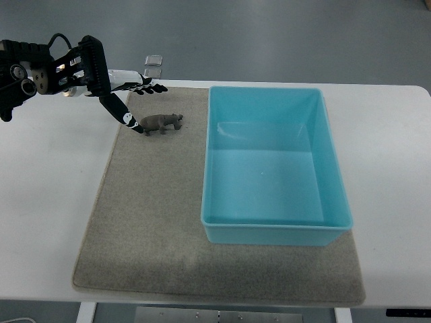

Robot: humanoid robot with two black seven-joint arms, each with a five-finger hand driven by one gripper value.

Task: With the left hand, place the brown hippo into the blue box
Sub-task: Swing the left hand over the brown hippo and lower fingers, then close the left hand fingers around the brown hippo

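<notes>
A small brown hippo [161, 123] stands on the grey mat [148, 222], its head toward the blue box [273, 232], which sits open and empty to its right. My left hand [135, 104] reaches in from the upper left, fingers spread. The thumb tip [132, 123] lies just left of the hippo's rear, close to it or touching; the other fingers [149, 87] point right above it. The hand holds nothing. The right arm does not show.
The mat lies on a white table [47, 202]. Two small clear squares [153, 65] sit on the floor beyond the table's far edge. The box fills the mat's right half.
</notes>
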